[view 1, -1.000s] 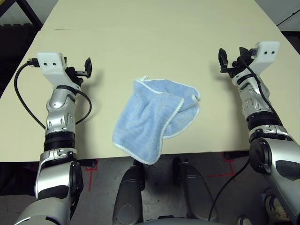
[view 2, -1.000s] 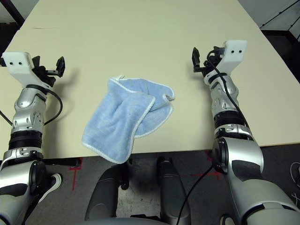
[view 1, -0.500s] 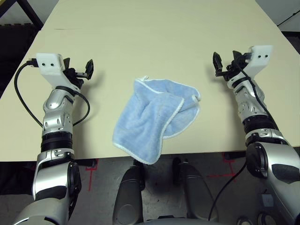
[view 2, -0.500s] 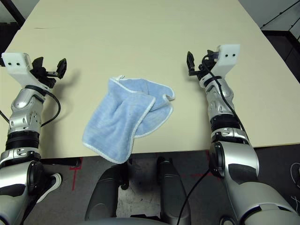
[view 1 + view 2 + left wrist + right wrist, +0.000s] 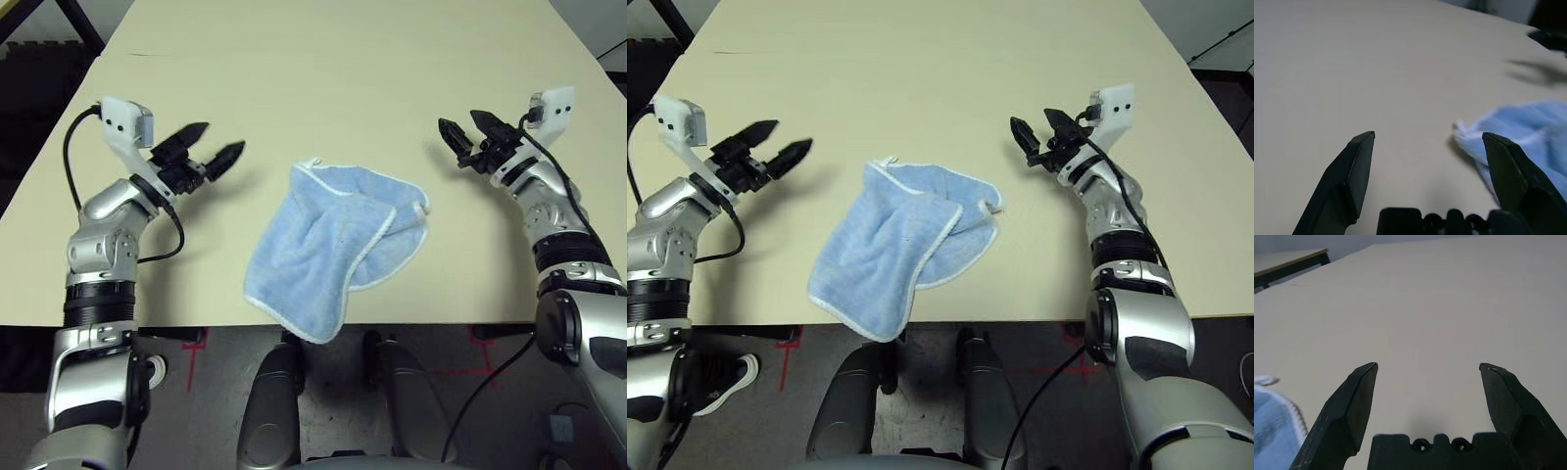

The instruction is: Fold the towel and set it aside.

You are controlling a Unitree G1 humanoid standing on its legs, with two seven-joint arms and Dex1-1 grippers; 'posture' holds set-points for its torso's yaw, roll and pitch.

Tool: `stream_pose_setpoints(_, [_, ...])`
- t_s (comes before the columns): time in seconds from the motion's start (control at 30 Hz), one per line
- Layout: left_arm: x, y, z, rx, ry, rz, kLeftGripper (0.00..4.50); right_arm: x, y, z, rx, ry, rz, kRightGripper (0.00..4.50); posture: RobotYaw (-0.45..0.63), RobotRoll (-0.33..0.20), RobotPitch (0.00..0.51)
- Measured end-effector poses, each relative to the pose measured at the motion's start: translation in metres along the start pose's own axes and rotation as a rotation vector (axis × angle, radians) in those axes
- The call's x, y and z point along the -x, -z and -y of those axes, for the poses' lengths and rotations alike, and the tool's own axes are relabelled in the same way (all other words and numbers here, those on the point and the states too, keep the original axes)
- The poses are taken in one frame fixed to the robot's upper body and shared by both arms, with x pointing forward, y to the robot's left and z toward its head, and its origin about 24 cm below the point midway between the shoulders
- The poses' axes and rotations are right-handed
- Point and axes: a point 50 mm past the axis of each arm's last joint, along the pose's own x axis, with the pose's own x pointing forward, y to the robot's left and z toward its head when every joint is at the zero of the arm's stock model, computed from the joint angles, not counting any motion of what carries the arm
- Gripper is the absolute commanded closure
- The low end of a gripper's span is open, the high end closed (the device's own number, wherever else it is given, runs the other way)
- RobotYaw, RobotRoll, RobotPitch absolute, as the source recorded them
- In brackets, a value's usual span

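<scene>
The towel [image 5: 330, 243], light blue with white stitched edging, lies crumpled and partly doubled over near the table's front edge, one corner hanging over it. A corner of the towel [image 5: 1508, 132] appears ahead of my left gripper [image 5: 1427, 137]. My left gripper [image 5: 217, 142] hovers open to the towel's left, its fingers pointing toward the cloth, nothing between them. On the towel's right, my right gripper [image 5: 460, 127] is open and empty, a short way from the far right corner. The right gripper [image 5: 1425, 367] has the towel's edge [image 5: 1273, 416] beside it.
The cream table [image 5: 323, 69] stretches wide and bare behind the towel. Its front edge [image 5: 470, 321] runs under the cloth's near corner. A black table leg [image 5: 78, 24] and dark floor lie past the far left corner.
Both arms have swung inward and turned their fingers toward the towel; the left gripper came closer to its left edge. The towel lies as before. The view has shifted slightly.
</scene>
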Motion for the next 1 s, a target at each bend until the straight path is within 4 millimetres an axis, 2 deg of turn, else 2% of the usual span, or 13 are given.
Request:
stream_pose_setpoints(0.1, [0.011,-0.004,0.003,-0.043,0.131,-0.075,0.05,-0.004,-0.004,-0.005,-0.006,-0.096,-0.052,0.0,-0.03,0.0,0.247])
stream_pose_setpoints(0.27, [0.022,0.004,0.017,-0.08,0.294,-0.165,0.05,-0.013,-0.003,-0.017,-0.025,-0.206,-0.17,0.0,-0.01,0.0,0.248])
stream_pose_setpoints(0.4, [0.026,-0.001,0.019,-0.154,0.352,-0.188,0.05,-0.025,-0.017,-0.027,-0.031,-0.282,-0.251,0.0,0.0,0.0,0.25])
stream_pose_setpoints(0.53, [0.031,-0.008,0.012,-0.2,0.375,-0.189,0.05,-0.03,-0.027,-0.031,-0.009,-0.318,-0.307,0.0,-0.01,0.0,0.258])
stream_pose_setpoints(0.8, [0.038,-0.025,-0.011,-0.249,0.413,-0.171,0.05,-0.026,-0.03,-0.034,-0.026,-0.357,-0.394,0.0,-0.04,0.0,0.275])
stream_pose_setpoints(1.0, [0.034,-0.023,-0.016,-0.26,0.417,-0.136,0.05,-0.021,-0.028,-0.035,-0.091,-0.34,-0.48,0.0,-0.03,0.0,0.277])
